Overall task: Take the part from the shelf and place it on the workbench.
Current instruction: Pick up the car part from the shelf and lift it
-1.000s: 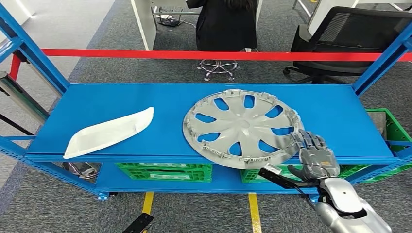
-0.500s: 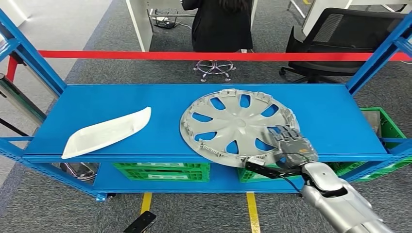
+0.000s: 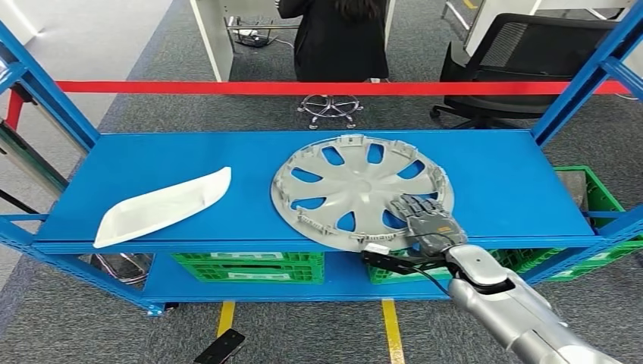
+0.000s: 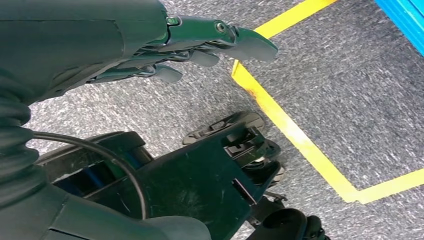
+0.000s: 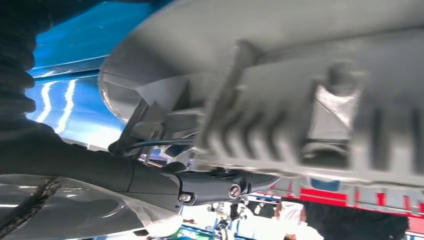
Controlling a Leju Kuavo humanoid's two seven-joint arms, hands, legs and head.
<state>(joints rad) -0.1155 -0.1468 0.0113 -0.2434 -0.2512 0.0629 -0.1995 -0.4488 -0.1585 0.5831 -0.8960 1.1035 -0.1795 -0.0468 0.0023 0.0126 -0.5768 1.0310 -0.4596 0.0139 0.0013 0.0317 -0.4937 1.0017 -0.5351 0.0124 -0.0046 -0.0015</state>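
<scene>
The grey wheel cover (image 3: pixel 362 192) lies flat on the blue shelf (image 3: pixel 500 171), right of centre, its near edge jutting past the shelf's front lip. The right hand (image 3: pixel 426 221) grips that near-right rim — fingers laid on top, thumb underneath, as the right wrist view shows. A white curved part (image 3: pixel 162 206) lies well apart on the left. The left hand (image 4: pixel 195 47) hangs over the carpet, fingers loosely apart, holding nothing.

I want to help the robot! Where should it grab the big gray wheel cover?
Probably by the near rim of the wheel cover, from the front. It lies flat, too wide to wrap, and that rim sticks out past the shelf edge, where the right hand already rests.
</scene>
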